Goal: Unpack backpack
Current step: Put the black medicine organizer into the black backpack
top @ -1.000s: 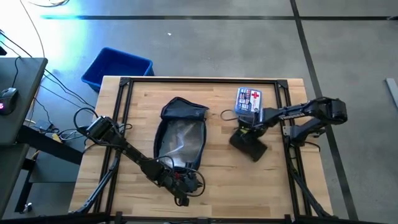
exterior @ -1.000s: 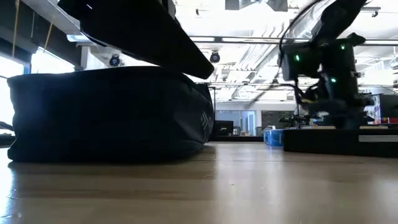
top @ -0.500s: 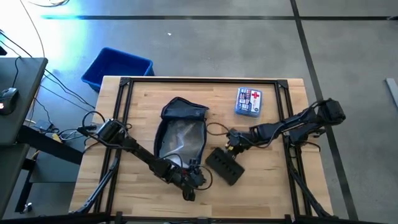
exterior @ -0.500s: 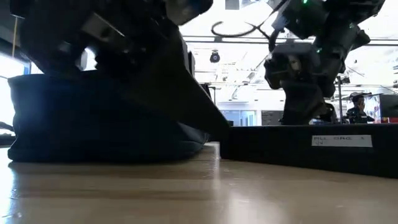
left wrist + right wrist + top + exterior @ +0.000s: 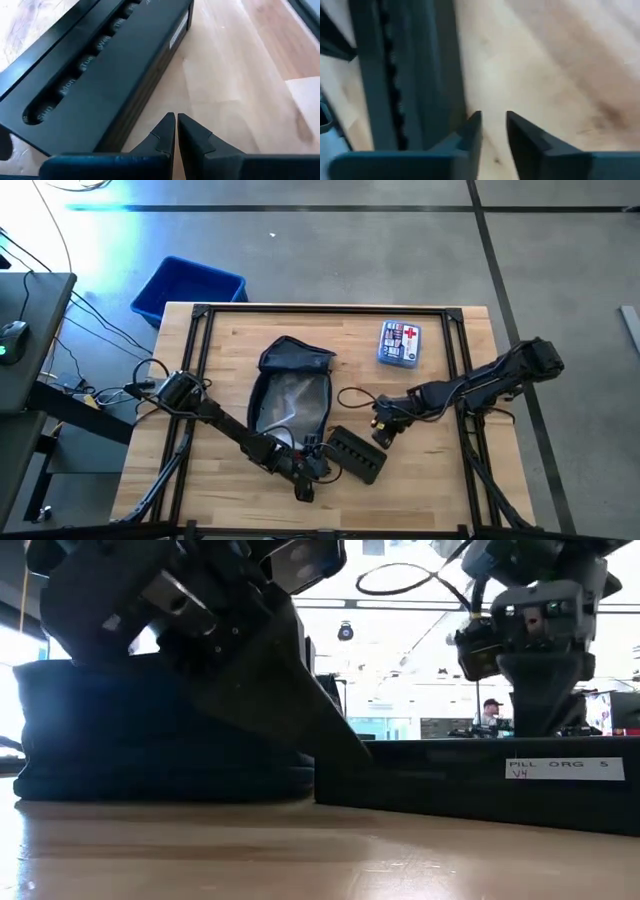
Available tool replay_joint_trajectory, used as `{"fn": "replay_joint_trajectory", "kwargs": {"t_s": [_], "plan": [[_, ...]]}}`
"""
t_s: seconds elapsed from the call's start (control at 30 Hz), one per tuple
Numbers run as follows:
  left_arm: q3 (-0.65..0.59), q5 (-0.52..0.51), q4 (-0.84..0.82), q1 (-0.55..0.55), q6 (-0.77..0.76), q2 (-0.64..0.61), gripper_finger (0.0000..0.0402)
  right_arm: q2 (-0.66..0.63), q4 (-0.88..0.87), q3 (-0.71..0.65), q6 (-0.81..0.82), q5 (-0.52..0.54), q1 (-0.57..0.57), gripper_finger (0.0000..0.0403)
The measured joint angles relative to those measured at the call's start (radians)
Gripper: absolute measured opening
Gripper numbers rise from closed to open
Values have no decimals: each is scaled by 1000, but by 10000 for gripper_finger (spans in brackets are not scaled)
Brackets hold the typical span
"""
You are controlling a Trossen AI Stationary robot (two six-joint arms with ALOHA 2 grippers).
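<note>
backpack (image 5: 290,395) centre of frame, unzipped | black pill organizer (image 5: 357,455) lower centre | L gripper (image 5: 318,462) shut, empty, beside organizer | R gripper (image 5: 381,434) slightly apart, holds nothing

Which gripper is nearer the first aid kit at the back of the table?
Right. The right gripper is just in front of the first aid kit; the left gripper is farther off, by the backpack's near end.
</note>
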Motion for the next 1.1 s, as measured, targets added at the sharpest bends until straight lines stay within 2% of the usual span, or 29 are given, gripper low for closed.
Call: {"fn": "replay_joint_trajectory", "kwargs": {"t_s": [0.1, 0.23, 0.37, 0.57, 0.77, 0.9, 1.1], "plan": [[0, -36, 2, 5, -2, 18, 0, 0, 81, -45, 42, -20, 16, 160], [2, -30, 17, 25, -6, 65, 0, 5, 321, -139, 116, -59, 44, 248], [3, -27, 27, 48, -8, 77, 0, 25, 542, -236, 211, -29, 83, 297], [1, -38, 48, 99, 17, 76, 0, 118, 762, -258, 250, 51, 150, 299], [-1, -23, 42, 119, 1, 77, 0, 246, 801, -180, 246, 60, 166, 293], [-1, -31, 46, 116, 0, 78, 0, 284, 864, -155, 246, 82, 167, 293], [1, -43, 76, 118, 2, 83, 0, 292, 919, -148, 263, 234, 157, 289]]}}
